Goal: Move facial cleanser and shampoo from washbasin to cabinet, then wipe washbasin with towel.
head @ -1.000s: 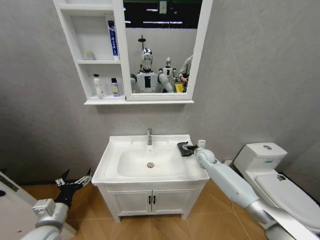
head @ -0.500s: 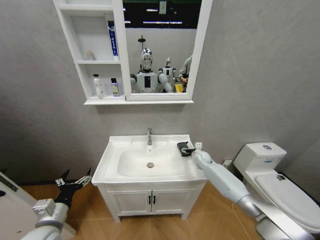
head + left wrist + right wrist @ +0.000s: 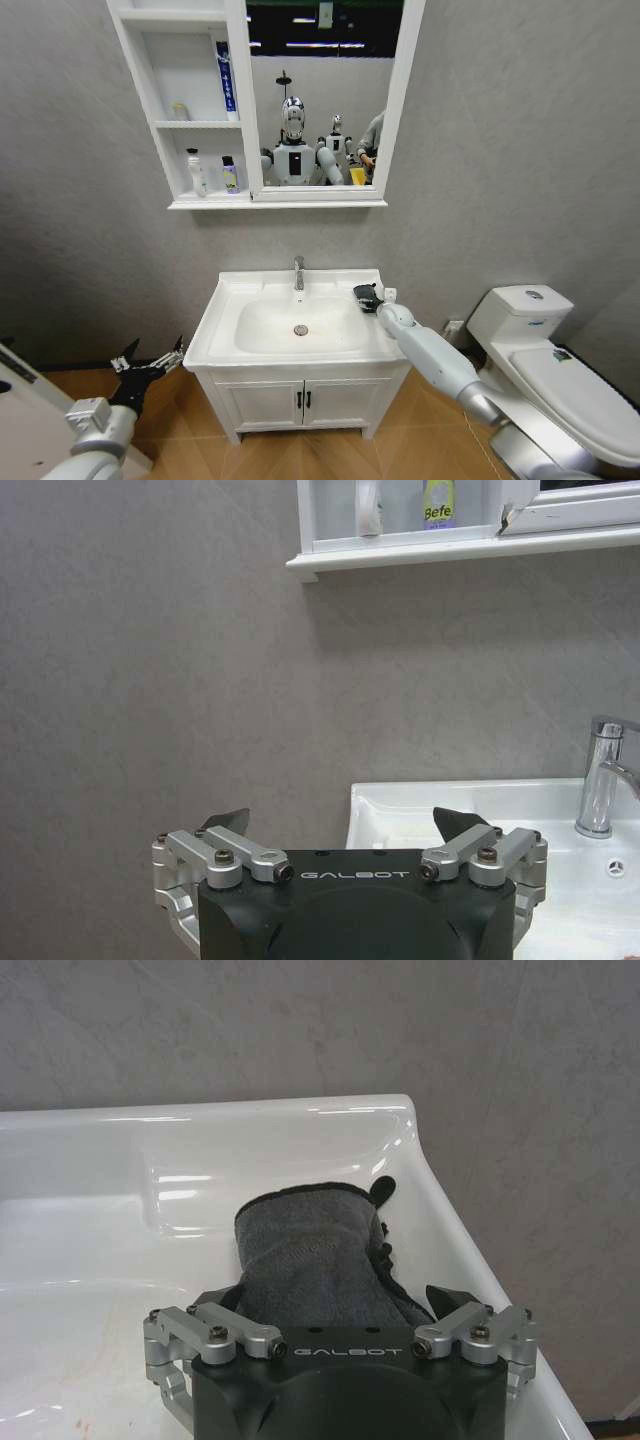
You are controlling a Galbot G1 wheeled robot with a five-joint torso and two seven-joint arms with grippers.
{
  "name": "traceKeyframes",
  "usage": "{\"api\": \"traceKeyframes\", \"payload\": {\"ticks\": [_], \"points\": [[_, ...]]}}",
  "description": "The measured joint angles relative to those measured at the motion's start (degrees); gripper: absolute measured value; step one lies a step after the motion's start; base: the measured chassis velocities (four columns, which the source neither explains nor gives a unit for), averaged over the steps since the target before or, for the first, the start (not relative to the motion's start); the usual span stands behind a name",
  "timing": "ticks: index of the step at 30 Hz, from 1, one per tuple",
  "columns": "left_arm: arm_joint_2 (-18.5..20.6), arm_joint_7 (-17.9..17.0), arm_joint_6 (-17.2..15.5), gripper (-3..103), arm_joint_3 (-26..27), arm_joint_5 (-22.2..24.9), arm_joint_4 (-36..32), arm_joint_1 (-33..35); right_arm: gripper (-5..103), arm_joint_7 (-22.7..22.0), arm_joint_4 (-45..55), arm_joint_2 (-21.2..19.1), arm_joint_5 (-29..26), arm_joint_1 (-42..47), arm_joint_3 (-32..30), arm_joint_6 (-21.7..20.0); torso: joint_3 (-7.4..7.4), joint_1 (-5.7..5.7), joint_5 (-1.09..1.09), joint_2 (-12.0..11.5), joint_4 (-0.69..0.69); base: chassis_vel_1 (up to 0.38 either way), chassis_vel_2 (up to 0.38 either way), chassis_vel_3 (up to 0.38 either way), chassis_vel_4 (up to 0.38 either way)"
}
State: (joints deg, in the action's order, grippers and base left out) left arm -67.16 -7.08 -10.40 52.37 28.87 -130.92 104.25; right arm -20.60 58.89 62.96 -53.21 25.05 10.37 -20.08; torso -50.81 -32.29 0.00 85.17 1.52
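The dark grey towel (image 3: 315,1255) lies on the washbasin's (image 3: 228,305) rim at its back right corner, directly between the spread fingers (image 3: 452,1305) of the right gripper (image 3: 338,1305), which flank the cloth without closing on it. That gripper's black body reads "GALBOT". The left gripper (image 3: 342,825), also marked "GALBOT", hangs wide open and empty, low beside the basin's left edge, while up on the cabinet's (image 3: 195,130) lowest shelf a bottle (image 3: 438,502) reads "Befe".

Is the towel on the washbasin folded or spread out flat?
Folded: the towel sits bunched in a compact lump on the washbasin ledge.
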Motion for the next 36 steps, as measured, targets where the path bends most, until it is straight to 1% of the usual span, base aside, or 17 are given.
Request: {"api": "traceKeyframes", "payload": {"ticks": [11, 12, 14, 16, 17, 18, 21, 24, 25, 26, 27, 30, 31, 33, 34, 35, 36], "points": [[0.00, 0.00, 0.00, 100, 0.00, 0.00, 0.00, 0.00, 100, -0.23, -2.53, 2.35, 0.63, -3.00, 2.11, 0.26, 0.00, 0.00, 0.00, 0.00, -0.02, 0.000, 0.000, 0.000, 0.000], [0.00, -0.01, 0.00, 100, 0.00, 0.00, 0.00, 0.00, 103, -0.48, -2.56, 2.33, 0.58, -3.07, 2.19, 0.01, 0.00, 0.00, 0.00, 0.00, -0.02, 0.000, 0.000, 0.000, 0.000], [0.00, 0.00, 0.00, 100, 0.00, 0.00, 0.00, 0.00, 99, -1.15, -2.56, 2.18, 0.62, -3.11, 2.21, -0.37, 0.00, 0.00, 0.00, 0.00, -0.01, 0.000, 0.000, 0.000, 0.000], [0.00, -0.01, 0.00, 100, 0.00, 0.00, 0.00, 0.00, 97, -1.40, -2.42, 1.86, 0.90, -3.07, 2.08, -0.38, 0.00, 0.00, 0.01, 0.00, -0.02, 0.000, 0.000, 0.000, 0.000], [0.00, -0.01, 0.00, 100, 0.00, 0.00, 0.00, 0.00, 95, -1.43, -2.21, 1.47, 1.12, -2.93, 1.95, -0.36, 0.00, 0.00, 0.00, 0.00, -0.02, 0.000, 0.000, 0.000, 0.000], [0.00, -0.01, 0.00, 100, 0.00, 0.00, 0.00, 0.00, 96, -1.43, -1.84, 0.92, 1.22, -2.68, 1.86, -0.34, 0.00, 0.00, 0.00, 0.00, -0.01, 0.000, 0.000, 0.000, 0.000], [0.00, -0.01, 0.00, 100, 0.00, 0.00, 0.00, 0.00, 97, -1.42, -1.62, 0.17, 1.25, -2.37, 1.63, -0.33, 0.00, 0.00, 0.00, 0.00, 0.01, 0.000, 0.000, 0.000, 0.000], [0.00, 0.00, 0.00, 100, 0.00, 0.00, 0.00, 0.00, 98, -1.15, -2.22, 0.16, 1.15, -2.36, 1.58, -0.28, 0.00, 0.00, 0.00, 0.00, 0.00, 0.000, 0.000, 0.000, 0.000], [0.00, -0.01, 0.00, 100, 0.00, 0.00, 0.00, 0.00, 101, -1.04, -2.62, 0.38, 1.15, -2.45, 1.66, -0.19, 0.00, 0.00, 0.01, 0.00, 0.00, 0.000, 0.000, 0.000, 0.000], [0.00, -0.01, 0.00, 100, 0.00, 0.00, 0.00, 0.00, 101, -1.04, -2.62, 0.38, 1.15, -2.45, 1.66, -0.19, 0.00, 0.00, 0.01, 0.00, 0.00, 0.000, 0.000, 0.000, 0.000], [0.00, -0.01, 0.00, 100, 0.00, 0.00, 0.00, 0.00, 99, -0.90, -3.11, 0.78, 1.49, -2.59, 1.97, 0.16, 0.00, 0.00, 0.00, 0.00, -0.01, 0.000, 0.000, 0.000, 0.000], [0.00, -0.01, 0.00, 100, 0.00, 0.00, 0.00, 0.00, 97, -0.66, -3.69, 1.52, 1.81, -2.67, 2.37, 0.47, 0.00, 0.00, 0.00, 0.00, -0.01, 0.000, 0.000, 0.000, 0.000], [0.00, -0.01, 0.00, 100, 0.00, 0.00, 0.00, 0.00, 95, -0.76, -3.91, 1.88, 1.75, -2.78, 2.41, 0.47, 0.00, 0.00, 0.01, 0.00, -0.01, 0.000, 0.000, 0.000, 0.000], [0.00, -0.01, 0.00, 100, 0.00, 0.00, 0.00, 0.00, 95, -0.83, -4.02, 2.01, 1.72, -2.84, 2.42, 0.48, 0.00, 0.00, 0.01, 0.00, -0.01, 0.000, 0.000, 0.000, 0.000], [0.00, -0.01, 0.00, 100, 0.00, 0.00, 0.00, 0.00, 84, -1.10, -4.29, 2.27, 1.56, -3.14, 2.51, 0.48, 0.00, 0.00, 0.00, 0.00, -0.02, 0.000, 0.000, 0.000, 0.000], [0.00, -0.01, 0.00, 100, 0.00, 0.00, 0.00, 0.00, 84, -1.23, -4.39, 2.30, 1.46, -3.31, 2.57, 0.46, 0.00, 0.00, 0.00, 0.00, -0.02, 0.000, 0.000, 0.000, 0.000], [0.00, -0.01, 0.00, 100, 0.00, 0.01, 0.00, -0.01, 79, -1.33, -4.45, 2.30, 1.35, -3.46, 2.66, 0.44, 0.00, 0.00, 0.00, 0.00, -0.01, 0.000, 0.000, 0.000, 0.000]]}}
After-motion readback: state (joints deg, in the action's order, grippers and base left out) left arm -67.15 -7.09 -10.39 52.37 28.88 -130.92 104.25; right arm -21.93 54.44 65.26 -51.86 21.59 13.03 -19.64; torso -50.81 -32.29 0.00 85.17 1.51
